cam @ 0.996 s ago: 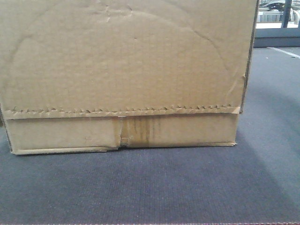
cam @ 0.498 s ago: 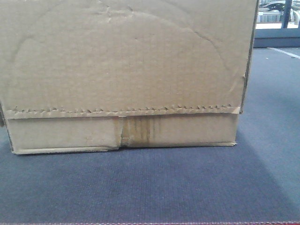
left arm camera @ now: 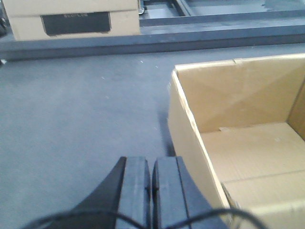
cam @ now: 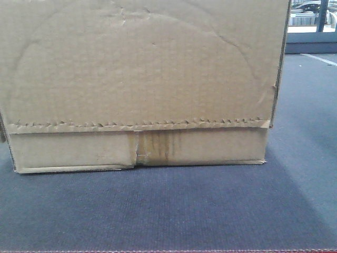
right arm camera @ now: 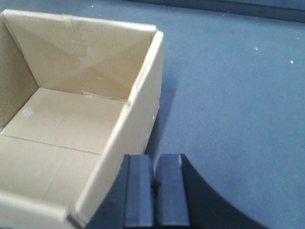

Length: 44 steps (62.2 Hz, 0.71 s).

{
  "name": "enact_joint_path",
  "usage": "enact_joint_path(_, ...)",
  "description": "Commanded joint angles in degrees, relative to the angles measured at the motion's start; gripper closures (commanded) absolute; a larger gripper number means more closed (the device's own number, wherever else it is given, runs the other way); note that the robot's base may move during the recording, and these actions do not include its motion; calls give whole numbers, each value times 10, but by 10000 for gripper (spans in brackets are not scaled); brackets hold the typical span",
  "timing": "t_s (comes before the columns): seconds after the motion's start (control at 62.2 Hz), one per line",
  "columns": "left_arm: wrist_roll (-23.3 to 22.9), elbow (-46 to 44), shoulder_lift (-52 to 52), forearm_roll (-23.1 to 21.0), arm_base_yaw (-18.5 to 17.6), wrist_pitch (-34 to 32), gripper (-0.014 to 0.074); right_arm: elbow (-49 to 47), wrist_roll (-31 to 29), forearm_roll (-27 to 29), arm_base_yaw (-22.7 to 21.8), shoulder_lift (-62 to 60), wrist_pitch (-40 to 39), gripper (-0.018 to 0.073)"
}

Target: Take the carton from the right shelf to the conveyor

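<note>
- On the conveyor (cam: 174, 211) sits the carton (cam: 142, 68), flat on the dark grey belt.
- Near the bottom of the carton's front side runs a jagged flap edge, and a yellowish tape mark sits below it, near the middle.
- Along the belt's near edge, in front of the carton, a thin red line shows.
- From above, the carton is open at the top, and its inside looks bare and brown.
- Just outside the carton's left wall is the left gripper (left arm camera: 151, 181). Its two dark fingers are pressed together with nothing between them.
- I cannot tell if the left gripper touches the carton wall.
- Just outside the carton's right wall is the right gripper (right arm camera: 155, 183). Its two dark fingers are also pressed together and pinch nothing.
- Far past the carton, beyond a dark frame bar (left arm camera: 157, 38), stands another cardboard box (left arm camera: 71, 19) with a dark label.
- Behind the carton's right side, a bright window area (cam: 313, 16) shows.
</note>
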Motion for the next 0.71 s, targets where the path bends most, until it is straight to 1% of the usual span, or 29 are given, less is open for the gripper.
enact_joint_path(0.0, -11, 64, -44, -21, 2, -61, 583, 72, -6, -11, -2, -52, -66, 624)
enact_joint_path(0.048, -11, 97, -67, -36, 2, -89, 583, 107, -6, -11, -2, -81, -84, 624)
enact_joint_path(0.193, -11, 176, -123, -72, 2, -144, 583, 207, -6, -11, -2, -167, -124, 624)
enact_joint_path(0.338, -11, 229, -164, -82, 2, -178, 583, 269, -6, -11, -2, -230, -144, 624)
enact_joint_path(0.498, -11, 252, -181, -81, 2, -181, 583, 307, -6, -11, -2, -274, -160, 624)
enact_joint_path(0.691, -11, 252, -181, -81, 2, -174, 583, 308, -6, -11, -2, -279, -160, 624)
